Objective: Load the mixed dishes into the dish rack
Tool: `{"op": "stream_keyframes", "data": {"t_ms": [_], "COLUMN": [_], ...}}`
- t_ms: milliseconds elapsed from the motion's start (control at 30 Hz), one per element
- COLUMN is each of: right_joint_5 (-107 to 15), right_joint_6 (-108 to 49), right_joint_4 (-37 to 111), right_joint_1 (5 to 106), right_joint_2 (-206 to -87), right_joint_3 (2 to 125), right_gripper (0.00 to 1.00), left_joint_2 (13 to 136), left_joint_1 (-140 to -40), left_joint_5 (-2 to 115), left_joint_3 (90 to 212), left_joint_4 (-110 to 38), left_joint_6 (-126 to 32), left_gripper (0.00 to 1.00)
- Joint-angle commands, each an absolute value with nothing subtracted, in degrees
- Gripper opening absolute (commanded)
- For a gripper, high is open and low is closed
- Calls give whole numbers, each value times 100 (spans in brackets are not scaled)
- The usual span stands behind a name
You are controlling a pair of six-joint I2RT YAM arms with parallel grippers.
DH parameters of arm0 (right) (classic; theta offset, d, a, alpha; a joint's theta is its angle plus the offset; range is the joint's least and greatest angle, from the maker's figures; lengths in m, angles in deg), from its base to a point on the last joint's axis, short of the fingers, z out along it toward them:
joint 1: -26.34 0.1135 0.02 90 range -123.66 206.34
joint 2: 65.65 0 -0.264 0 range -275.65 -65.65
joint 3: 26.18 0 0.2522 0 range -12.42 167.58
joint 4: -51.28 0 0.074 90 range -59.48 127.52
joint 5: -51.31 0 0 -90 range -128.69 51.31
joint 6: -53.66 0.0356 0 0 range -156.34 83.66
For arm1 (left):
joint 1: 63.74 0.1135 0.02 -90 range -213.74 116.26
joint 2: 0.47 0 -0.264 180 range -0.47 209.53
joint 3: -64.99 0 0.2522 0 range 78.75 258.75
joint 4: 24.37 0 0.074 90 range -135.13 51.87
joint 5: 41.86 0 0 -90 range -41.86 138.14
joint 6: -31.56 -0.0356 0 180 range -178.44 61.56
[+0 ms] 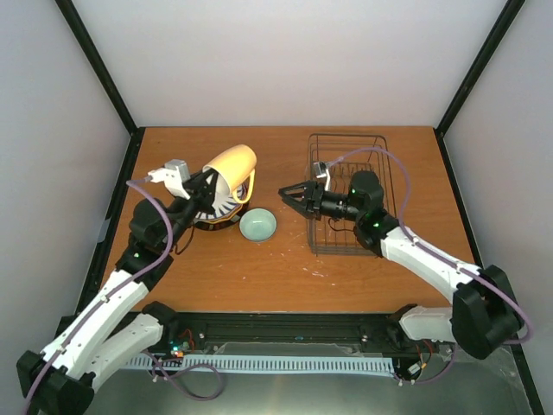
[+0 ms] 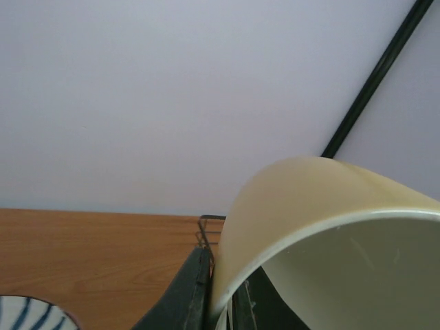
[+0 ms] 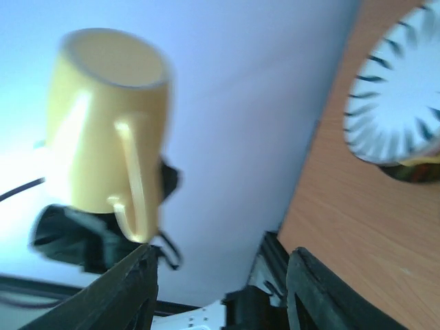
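My left fingers (image 1: pixel 207 194) clamp mug (image 1: pixel 232 173) rim, mug tilted in air over plates (image 1: pixel 216 216). My right fingers (image 1: pixel 287 194) apart, empty, near rack (image 1: pixel 380 147), facing mug. Likely handover: grab body square, avoid handle, left lets go after

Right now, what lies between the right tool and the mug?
Nothing. In the top view only bare table shows between the right tool and the mug; the bowl sits off that line.
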State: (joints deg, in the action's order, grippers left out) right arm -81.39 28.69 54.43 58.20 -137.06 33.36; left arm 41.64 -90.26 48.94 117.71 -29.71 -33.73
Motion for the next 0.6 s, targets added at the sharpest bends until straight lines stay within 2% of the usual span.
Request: {"op": "stream_keyframes", "data": {"t_ms": [0, 133, 233, 567], "right_joint_5": [-8844, -8874, -8818, -8841], "right_joint_6": [4708, 6073, 6729, 6544], "right_joint_4": [9471, 12051, 13090, 12922], "right_joint_1": [5807, 5807, 5807, 5965], "right_joint_2": [-14088, -14817, -15436, -15750], "right_joint_3": [3008, 2771, 2726, 3110], "right_gripper": [51, 52, 51, 52], "left_joint_2": [4425, 4677, 4703, 4811], "left_joint_1": [-9054, -9076, -9085, -9098], "left_joint_5": [5451, 5470, 5451, 5359], "left_joint_3": [11710, 11874, 11886, 11976], "left_joint_4": [-1014, -1045, -997, -988], "left_joint_6": [-2731, -2546, -2506, -2471], "left_gripper": [1, 1, 1, 1]}}
